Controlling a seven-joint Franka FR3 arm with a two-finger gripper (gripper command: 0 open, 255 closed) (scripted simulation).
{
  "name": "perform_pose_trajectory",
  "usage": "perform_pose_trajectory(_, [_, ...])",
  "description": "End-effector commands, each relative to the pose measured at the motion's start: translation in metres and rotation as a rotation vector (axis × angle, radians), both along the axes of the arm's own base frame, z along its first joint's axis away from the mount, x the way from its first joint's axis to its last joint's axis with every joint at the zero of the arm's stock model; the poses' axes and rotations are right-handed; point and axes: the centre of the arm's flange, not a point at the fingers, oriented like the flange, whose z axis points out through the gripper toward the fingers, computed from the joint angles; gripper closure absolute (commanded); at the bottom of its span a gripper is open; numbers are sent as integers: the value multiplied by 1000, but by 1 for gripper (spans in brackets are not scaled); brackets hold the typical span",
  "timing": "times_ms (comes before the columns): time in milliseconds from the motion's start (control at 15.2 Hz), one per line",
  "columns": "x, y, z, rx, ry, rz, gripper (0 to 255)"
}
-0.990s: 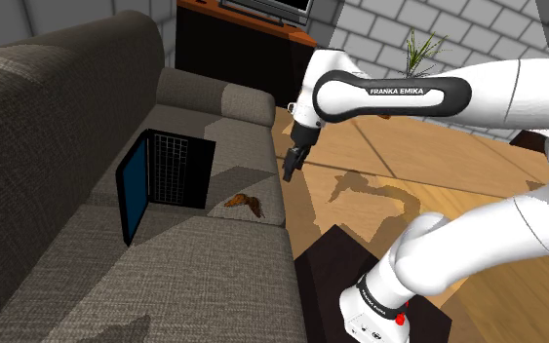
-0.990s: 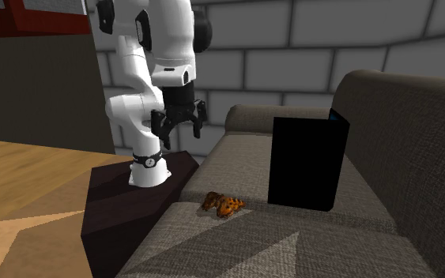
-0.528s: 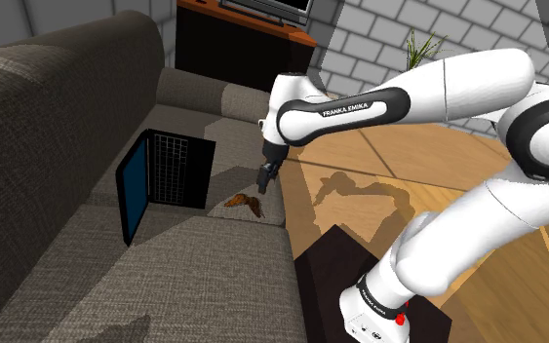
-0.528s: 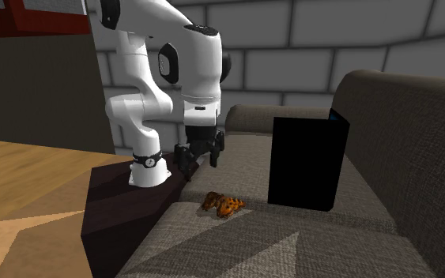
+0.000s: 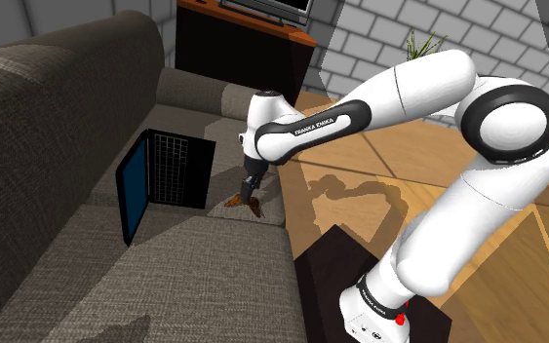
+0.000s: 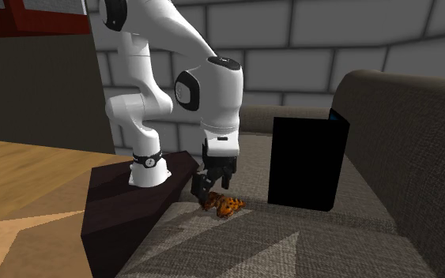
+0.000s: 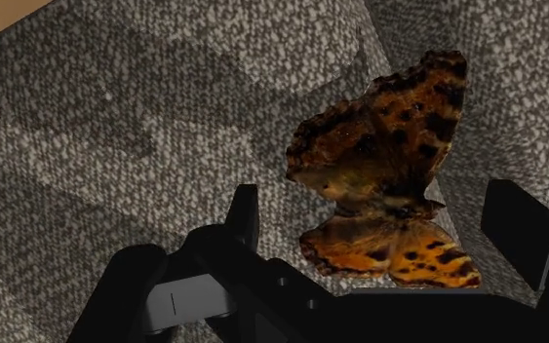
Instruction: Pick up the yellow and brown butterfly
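An orange-brown butterfly with dark spots lies on the grey sofa seat, close to the seat's front edge. My black gripper hangs just over it, pointing down. From the second exterior view the gripper is open and sits right behind the butterfly. Seen from the wrist, the butterfly lies between the gripper's two spread fingers, which do not touch it.
An open laptop stands on the seat beside the butterfly, its dark lid upright. The sofa back rises behind it. My dark stand sits on the wooden floor by the sofa's front. A dark cabinet stands farther off.
The arm has swung across from over the floor and lowered to the sofa seat. The gripper, still open, now sits around the butterfly. The butterfly has not moved.
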Motion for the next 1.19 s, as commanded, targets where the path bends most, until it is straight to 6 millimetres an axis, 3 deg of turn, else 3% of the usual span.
perform_pose_trajectory(0, [1,1,-12,0,-1,1,0])
perform_pose_trajectory(198, [1,1,-30,0,-1,1,0])
perform_pose_trajectory(330, [1,1,-30,0,-1,1,0])
perform_pose_trajectory(396, [0,1,-30,0,-1,1,255])
perform_pose_trajectory(990, [1,1,-30,0,-1,1,255])
perform_pose_trajectory(1122, [1,1,-20,0,-1,1,255])
